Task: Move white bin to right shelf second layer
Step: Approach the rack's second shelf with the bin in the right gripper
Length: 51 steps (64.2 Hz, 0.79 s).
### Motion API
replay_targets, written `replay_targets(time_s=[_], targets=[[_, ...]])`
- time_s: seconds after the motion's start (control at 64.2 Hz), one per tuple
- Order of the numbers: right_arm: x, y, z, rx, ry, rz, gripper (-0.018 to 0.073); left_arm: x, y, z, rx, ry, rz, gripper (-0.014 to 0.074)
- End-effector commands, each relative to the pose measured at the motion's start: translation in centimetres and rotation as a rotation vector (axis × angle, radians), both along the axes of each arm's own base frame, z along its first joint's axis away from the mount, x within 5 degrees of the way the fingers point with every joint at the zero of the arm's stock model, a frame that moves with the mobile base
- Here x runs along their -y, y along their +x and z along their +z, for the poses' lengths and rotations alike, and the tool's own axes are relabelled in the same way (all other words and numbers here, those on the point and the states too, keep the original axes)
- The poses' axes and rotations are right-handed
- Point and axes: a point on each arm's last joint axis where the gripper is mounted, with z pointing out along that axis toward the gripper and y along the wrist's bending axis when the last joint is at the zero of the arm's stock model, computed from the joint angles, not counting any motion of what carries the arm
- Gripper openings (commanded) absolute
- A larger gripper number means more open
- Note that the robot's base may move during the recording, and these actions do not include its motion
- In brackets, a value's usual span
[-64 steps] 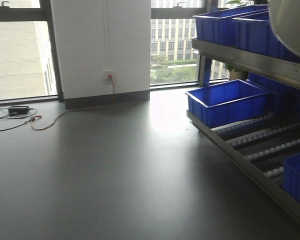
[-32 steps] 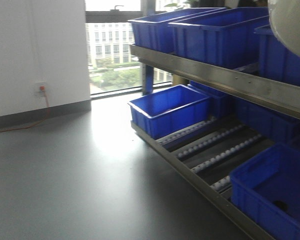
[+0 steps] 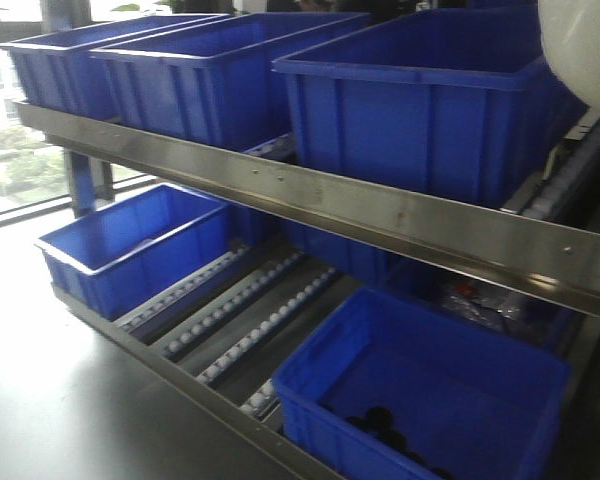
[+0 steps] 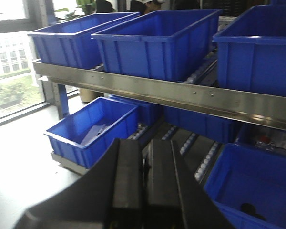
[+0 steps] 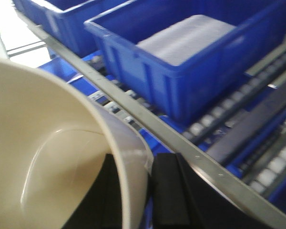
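Note:
The white bin (image 5: 47, 143) fills the left of the right wrist view, and its curved underside shows in the top right corner of the front view (image 3: 585, 50). My right gripper (image 5: 136, 164) is shut on the white bin's wall, one finger inside and one outside. The bin hangs above the steel front rail (image 5: 190, 152) of the right shelf second layer, whose roller rails (image 5: 238, 119) carry blue crates. In the front view that layer is the upper level behind the long steel rail (image 3: 380, 215). My left gripper (image 4: 145, 157) is shut on nothing, in front of the shelf.
Three large blue crates (image 3: 420, 95) stand side by side on the upper level. Below, roller rails (image 3: 250, 320) run between a blue crate at the left (image 3: 130, 250) and one with dark items at the right (image 3: 420, 400). Grey floor (image 3: 50, 400) lies at the lower left.
The front view has swung from the open floor and wall onto the shelf, which now fills the frame and is much closer. The white bin stays at the top right corner.

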Motion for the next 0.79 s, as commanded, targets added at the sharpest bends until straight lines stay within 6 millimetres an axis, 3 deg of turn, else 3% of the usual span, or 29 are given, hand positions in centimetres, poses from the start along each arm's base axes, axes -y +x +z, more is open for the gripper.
replay_targets(time_s=[0.0,0.778], targets=[[-0.04,-0.04,1.89,0.127,0.022,0.009,0.0057,-0.03,0.03,-0.4,0.059,-0.019,0.002,0.0085],[-0.04,-0.04,1.89,0.127,0.022,0.009,0.0057,-0.03,0.03,-0.4,0.059,-0.019,0.002,0.0085]])
